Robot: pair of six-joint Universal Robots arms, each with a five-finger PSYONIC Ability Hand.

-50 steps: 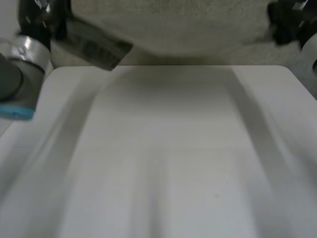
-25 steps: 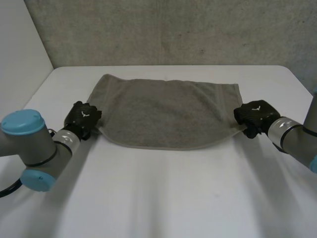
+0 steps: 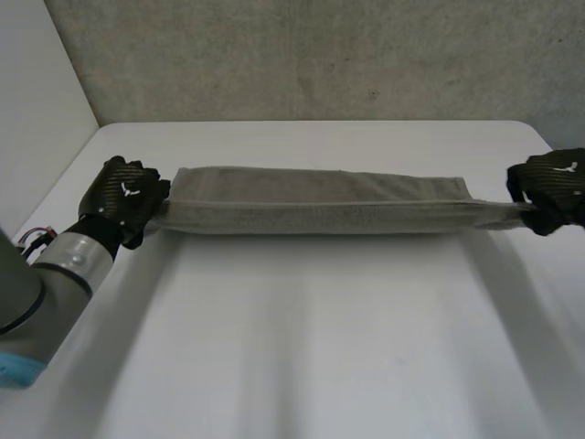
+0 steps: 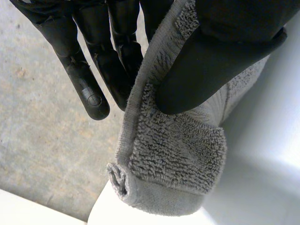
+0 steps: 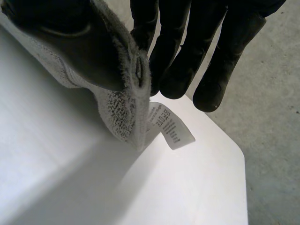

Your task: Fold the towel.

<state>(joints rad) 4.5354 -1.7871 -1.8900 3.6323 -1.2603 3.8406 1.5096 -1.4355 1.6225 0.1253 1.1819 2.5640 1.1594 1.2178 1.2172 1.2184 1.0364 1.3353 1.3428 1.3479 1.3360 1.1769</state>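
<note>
A grey towel (image 3: 320,203) hangs stretched in a narrow folded band above the white table (image 3: 311,338), between my two hands. My left hand (image 3: 126,197) holds its left end. In the left wrist view the thumb (image 4: 211,61) pinches the towel's corner (image 4: 173,159) against the fingers (image 4: 89,89). My right hand (image 3: 553,187) holds the right end. The right wrist view has its thumb (image 5: 89,51) pressing the towel's edge (image 5: 122,110) against the fingers (image 5: 173,61), with a white care label (image 5: 171,126) dangling below.
A grey concrete wall (image 3: 311,55) rises behind the table's far edge. The grey floor (image 5: 272,93) lies beyond the table's corner. My left arm (image 3: 37,293) reaches in over the table's left side.
The towel lay spread on the table half a second ago; both hands have since moved apart and away from me, pulling it taut into a narrow band.
</note>
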